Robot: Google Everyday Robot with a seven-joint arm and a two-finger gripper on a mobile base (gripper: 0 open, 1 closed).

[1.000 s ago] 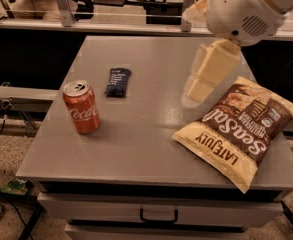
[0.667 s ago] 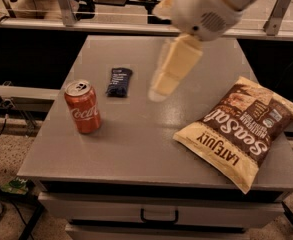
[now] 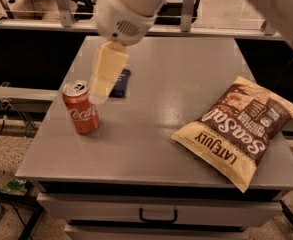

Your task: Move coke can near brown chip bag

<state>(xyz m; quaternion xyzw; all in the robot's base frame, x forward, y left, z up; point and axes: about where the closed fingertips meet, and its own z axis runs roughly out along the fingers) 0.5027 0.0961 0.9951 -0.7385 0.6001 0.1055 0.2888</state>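
Camera view looking down on a grey table [image 3: 151, 149] from its front edge. We see the coke can [image 3: 81, 111] standing upright at the left of the frame, near the table's left edge. Its long axis is vertical and its silver top faces up.

The gripper [image 3: 100, 91] hangs from a white arm that enters at the top of the frame. Its cream-coloured tip points down and slightly left, ending just beside the can's upper right shoulder. The tip overlaps the can's rim in the picture, but we cannot tell whether it touches the can. We also cannot tell whether the gripper is open or closed, and we see nothing held in it.

A small dark blue snack packet [image 3: 122, 81] lies flat on the table, partly hidden behind the gripper, to the right of the can and slightly above it in the frame. The brown chip bag [image 3: 236, 129] lies flat at the right of the frame, well apart from the can. Its tan end points toward the bottom edge and its brown end toward the upper right.

We judge that the can is not yet grasped. It sits just below and left of the gripper tip, so a short drop that way should bring the gripper around the can. The carry would then run rightward across the frame to the bag.
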